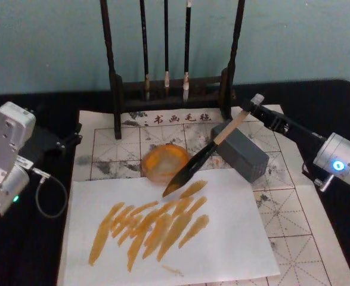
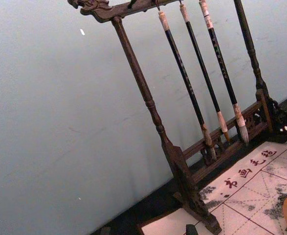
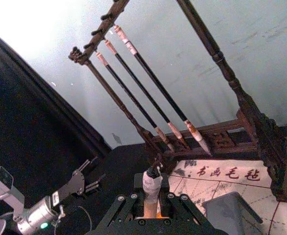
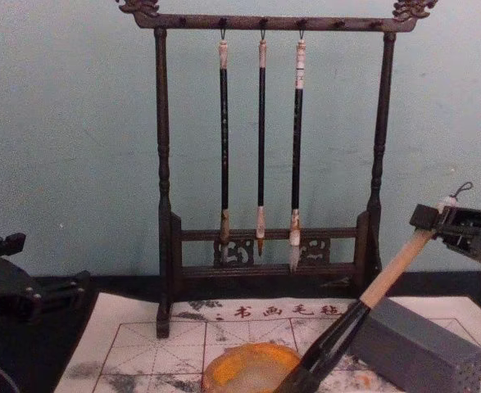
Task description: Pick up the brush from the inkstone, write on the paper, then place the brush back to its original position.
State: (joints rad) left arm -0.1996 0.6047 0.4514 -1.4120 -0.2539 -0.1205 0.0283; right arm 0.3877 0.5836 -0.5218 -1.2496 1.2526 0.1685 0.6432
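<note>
The brush [image 1: 207, 154] has a light wooden handle and dark bristles. It slants down from upper right to lower left. My right gripper [image 1: 253, 109] is shut on its white-wrapped upper end [image 3: 152, 182]; the chest view shows this gripper [image 4: 437, 223] too. The bristle tip [image 1: 167, 192] is at the far edge of a white sheet [image 1: 234, 238] marked with orange strokes. That sheet lies on the red-grid paper [image 1: 294, 220]. The grey block inkstone [image 1: 243, 156] sits under the brush handle. My left gripper [image 1: 72, 136] rests open at the table's left, off the paper.
A round orange dish [image 1: 163, 162] sits just behind the brush tip. A dark wooden rack [image 4: 162, 205] with three thin hanging brushes [image 4: 260, 139] stands at the back edge of the paper. Black cloth covers the table [image 1: 43, 250] around it.
</note>
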